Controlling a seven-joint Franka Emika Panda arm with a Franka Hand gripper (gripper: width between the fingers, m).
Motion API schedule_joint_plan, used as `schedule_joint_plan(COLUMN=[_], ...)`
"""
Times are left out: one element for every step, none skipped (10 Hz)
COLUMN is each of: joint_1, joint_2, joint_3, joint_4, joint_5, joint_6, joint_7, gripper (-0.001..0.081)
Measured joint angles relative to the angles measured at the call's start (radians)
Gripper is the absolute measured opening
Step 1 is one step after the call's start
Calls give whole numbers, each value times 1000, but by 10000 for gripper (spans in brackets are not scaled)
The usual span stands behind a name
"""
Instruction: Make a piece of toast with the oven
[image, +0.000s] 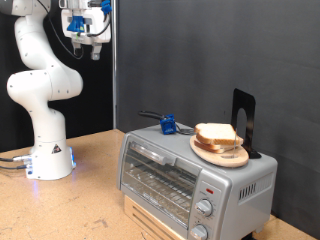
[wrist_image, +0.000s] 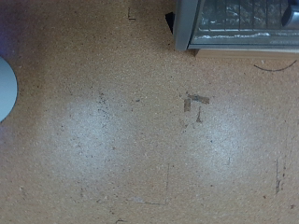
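your gripper (image: 84, 45) hangs high near the exterior view's top, well above the table (image: 90, 205) and well apart from the oven (image: 195, 180). its fingers are small against the black backdrop (image: 200, 60), but they are wide open; nothing shows between them. the wrist view shows no fingers at all, only the bare wooden tabletop (wrist_image: 131, 121) with a scrap of tape (wrist_image: 195, 102) on it and a corner of the oven (wrist_image: 238, 26) at the frame's edge.

the piece of toast (image: 215, 134) sits on a round wooden board (image: 222, 152) on top of the oven, towards the exterior view's right (there may be a second slice stacked with it, though the view is too coarse to be sure). the bread looks pale and untoasted. the oven's glass door is shut, with the wire rack visible behind it. a small blue object (image: 168, 125) lies on the oven's top beside the board, and a black stand (image: 244, 120) rises just behind it.
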Motion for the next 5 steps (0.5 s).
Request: schedule_joint_plan(joint_1=[9,27,46,62,72], joint_2=[0,2,10,29,67], joint_3=[1,3,6,10,16], joint_4=[0,-1,0,2,17], joint_5=[-25,-65,-105,-153,-190], joint_6=[24,57,85,118,137], joint_7=[-92,-188,-282,-370,-440], gripper=[810,810,810,810,810])
